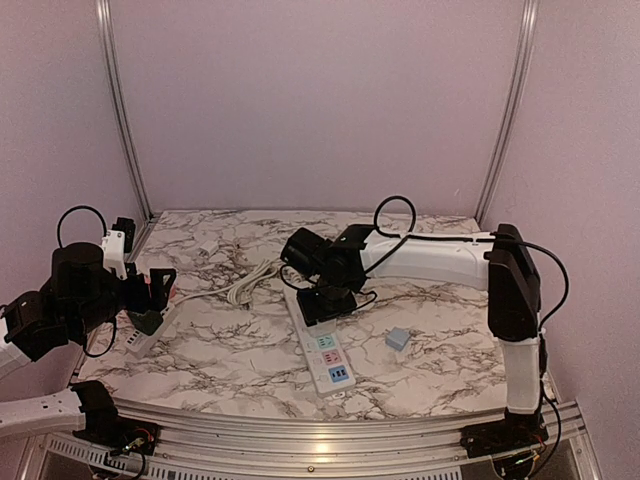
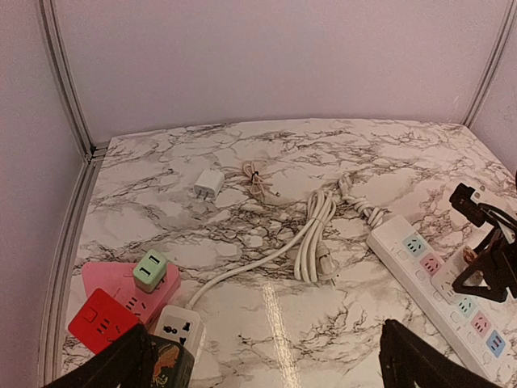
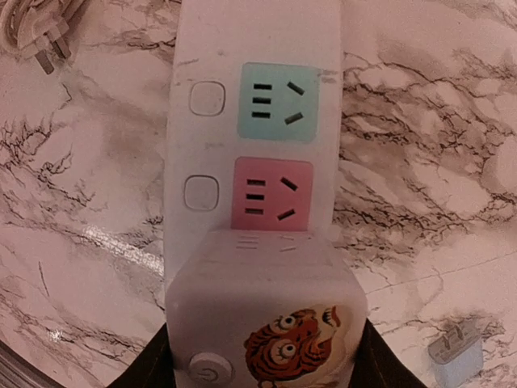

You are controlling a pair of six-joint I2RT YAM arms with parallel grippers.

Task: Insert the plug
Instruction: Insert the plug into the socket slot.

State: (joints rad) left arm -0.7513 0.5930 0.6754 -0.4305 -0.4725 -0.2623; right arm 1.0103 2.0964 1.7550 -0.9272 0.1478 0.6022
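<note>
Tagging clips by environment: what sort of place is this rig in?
Probably a lab test cell, not a home: plain walls and aluminium frame posts box in a marble-pattern tabletop that holds two power strips, loose plug adapters and a small tan cable.

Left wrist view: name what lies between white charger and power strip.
Between the white charger and the power strip lie a small tan cable and a bundled white cord, in the left wrist view.

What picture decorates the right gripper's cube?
The cube bears an orange tiger face, clearest in right wrist view.
</note>
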